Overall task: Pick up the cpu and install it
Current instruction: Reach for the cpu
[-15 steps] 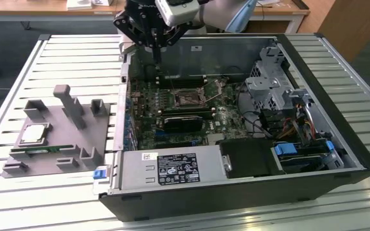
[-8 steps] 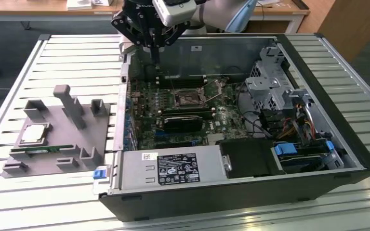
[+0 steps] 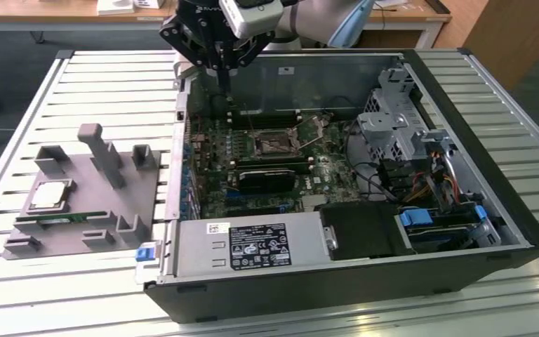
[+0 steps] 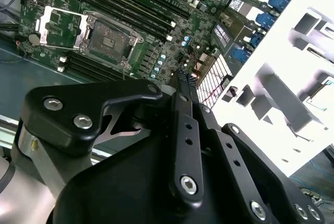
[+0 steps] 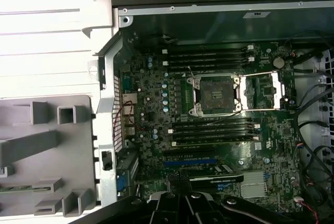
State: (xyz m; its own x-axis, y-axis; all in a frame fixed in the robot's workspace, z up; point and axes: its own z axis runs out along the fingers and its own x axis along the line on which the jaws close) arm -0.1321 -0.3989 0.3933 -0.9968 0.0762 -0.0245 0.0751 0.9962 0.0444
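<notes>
The cpu (image 3: pixel 50 194) lay flat, metal top up, in a recess of the grey tray (image 3: pixel 96 205). The tray sat on the slatted counter (image 3: pixel 110 84), toward the counter's edge at the exterior view's left. A narrow green memory stick (image 3: pixel 59 219) rested on the same tray just beside the cpu, on the side toward the counter's near edge.

The pincer (image 3: pixel 222 90) hung well apart from the cpu, toward the counter's far edge, above the rim of the open computer case (image 3: pixel 363 288) on the side facing the tray. The case's wall stood between the pincer and the tray. The pincer was narrow: in the second wrist view its tips (image 4: pixel 183 77) met with nothing between them, and in the first wrist view (image 5: pixel 180 178) they showed as one dark dotted pad.

Inside the case the green motherboard (image 5: pixel 156 119) lay exposed. Its socket (image 5: pixel 216 94) was bare, with the metal retaining frame swung open to one side. The socket showed in the exterior view (image 3: pixel 274 142) and the second wrist view (image 4: pixel 110 38) too, with the pincer above the board but not over it.
</notes>
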